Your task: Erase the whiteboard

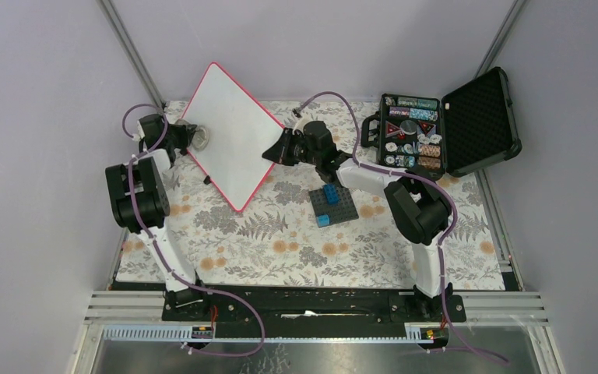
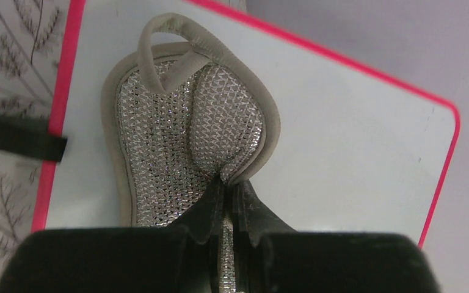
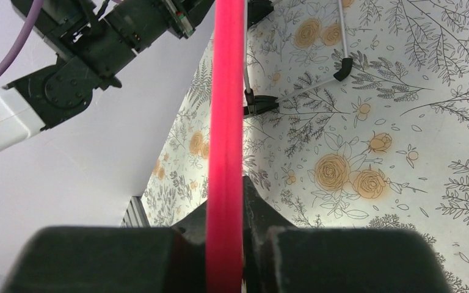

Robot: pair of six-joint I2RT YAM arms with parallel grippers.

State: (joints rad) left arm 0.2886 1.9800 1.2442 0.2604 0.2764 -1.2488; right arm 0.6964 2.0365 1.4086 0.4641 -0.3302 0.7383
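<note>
Step in hand: wiping. My right hand (image 3: 226, 204) is clamped on the red frame of the whiteboard (image 1: 232, 132), propping it tilted at the far left of the counter (image 1: 280, 249). My left hand (image 2: 227, 192) pinches a silver mesh scouring pad (image 2: 171, 122) against the board face, which shows no writing. Next, I judge: sweep the pad across under firm pressure. The brick baseplate (image 1: 335, 206) lies near the board's near right; the open case (image 1: 467, 117) stands well apart.

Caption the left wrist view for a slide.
Left fingers pinch a silver mesh pad flat on the blank, pink-framed whiteboard.
</note>
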